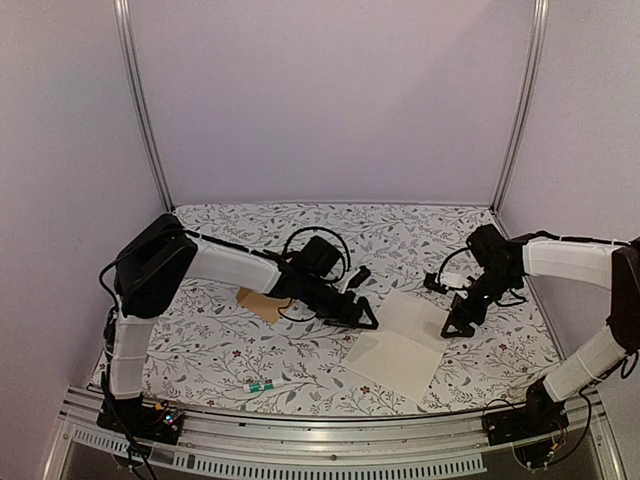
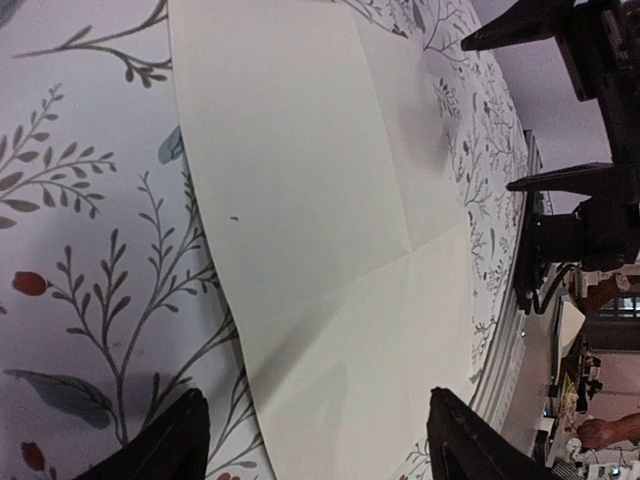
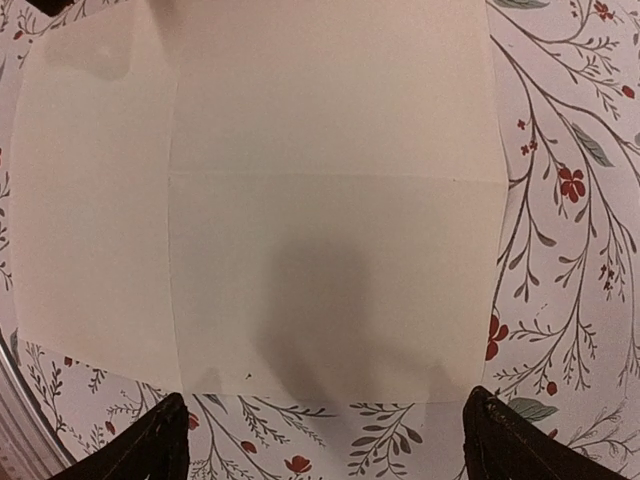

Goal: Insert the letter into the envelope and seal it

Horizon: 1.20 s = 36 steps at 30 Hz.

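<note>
The letter [image 1: 400, 345] is a cream sheet with fold creases, lying flat on the floral table at centre right. It partly fills the left wrist view [image 2: 320, 200] and the right wrist view [image 3: 270, 190]. The envelope [image 1: 262, 303] is tan and lies left of centre, partly hidden under my left arm. My left gripper [image 1: 366, 322] is open and empty, low at the letter's left edge [image 2: 315, 440]. My right gripper [image 1: 457, 325] is open and empty, just above the letter's right edge [image 3: 320, 445].
The floral tablecloth [image 1: 250, 350] covers the table. A small green and white object [image 1: 262, 385] lies near the front edge at left. Metal frame posts [image 1: 145, 110] and pale walls enclose the space. An aluminium rail [image 1: 330, 425] runs along the front.
</note>
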Available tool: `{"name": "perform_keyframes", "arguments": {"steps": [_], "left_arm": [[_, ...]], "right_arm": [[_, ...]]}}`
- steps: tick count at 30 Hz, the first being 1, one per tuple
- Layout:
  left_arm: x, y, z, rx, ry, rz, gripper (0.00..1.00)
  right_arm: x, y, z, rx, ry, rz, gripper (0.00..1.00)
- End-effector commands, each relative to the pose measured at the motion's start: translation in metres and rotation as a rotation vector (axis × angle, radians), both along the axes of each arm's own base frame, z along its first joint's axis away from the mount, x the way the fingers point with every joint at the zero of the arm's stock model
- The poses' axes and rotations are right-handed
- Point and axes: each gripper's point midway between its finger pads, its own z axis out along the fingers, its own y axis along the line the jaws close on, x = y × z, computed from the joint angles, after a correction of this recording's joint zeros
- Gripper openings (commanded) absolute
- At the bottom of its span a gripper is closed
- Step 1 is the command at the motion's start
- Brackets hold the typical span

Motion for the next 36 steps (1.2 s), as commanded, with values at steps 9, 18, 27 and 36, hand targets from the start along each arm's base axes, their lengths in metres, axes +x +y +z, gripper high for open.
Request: {"name": "perform_keyframes", "arguments": {"steps": [9, 18, 27, 36], "left_arm": [[-0.021, -0.003, -0.028, -0.024, 0.126, -0.048, 0.72], [-0.031, -0.011, -0.019, -0.141, 0.177, -0.092, 0.56], [-0.026, -0.009, -0.009, -0.216, 0.190, -0.068, 0.20], [-0.012, -0.012, 0.025, -0.238, 0.080, -0.046, 0.00]], "right_arm": [[-0.019, -0.003, -0.036, -0.076, 0.044, 0.075, 0.93], [-0.014, -0.002, -0.048, -0.084, 0.060, 0.041, 0.91], [-0.013, 0.000, -0.045, -0.072, 0.063, 0.032, 0.90], [-0.007, 0.013, -0.007, 0.013, 0.031, 0.022, 0.91]]}}
